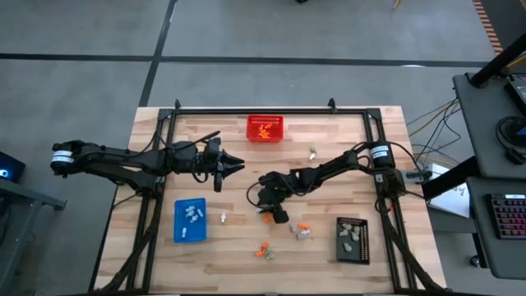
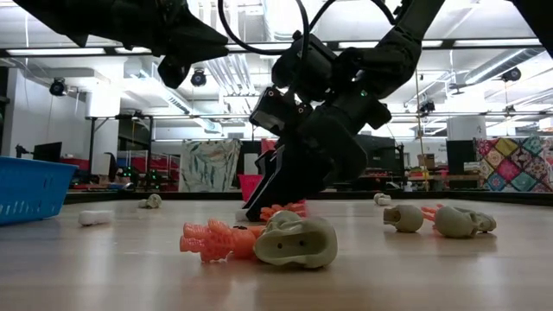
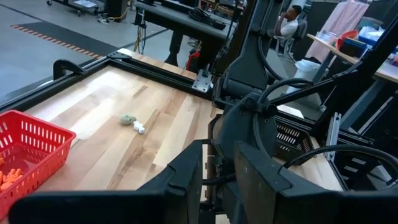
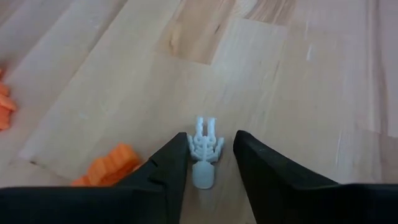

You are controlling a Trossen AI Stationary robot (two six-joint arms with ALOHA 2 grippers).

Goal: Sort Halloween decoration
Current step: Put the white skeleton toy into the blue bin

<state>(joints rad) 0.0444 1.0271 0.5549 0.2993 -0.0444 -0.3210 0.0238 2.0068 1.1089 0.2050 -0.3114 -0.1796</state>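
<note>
left arm: raised, waiting at table's left-centre | right hand: lowered to the tabletop, fingers parted

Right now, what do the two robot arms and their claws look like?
Both arms are dark, jointed, with black cables looping along them. The left arm and right arm each carry a white band with markings near the base. The right claw has two black, wedge-shaped fingers; the left claw has the same kind.

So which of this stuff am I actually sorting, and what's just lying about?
Part of the job:
- white skeleton between the right hand's open fingers
- orange trinkets and grey-beige skulls loose on the table
- red basket, blue tray, black tray taking the sorted pieces

Just there:
- left hand, waiting above the table
- cables off the table's edge
</note>
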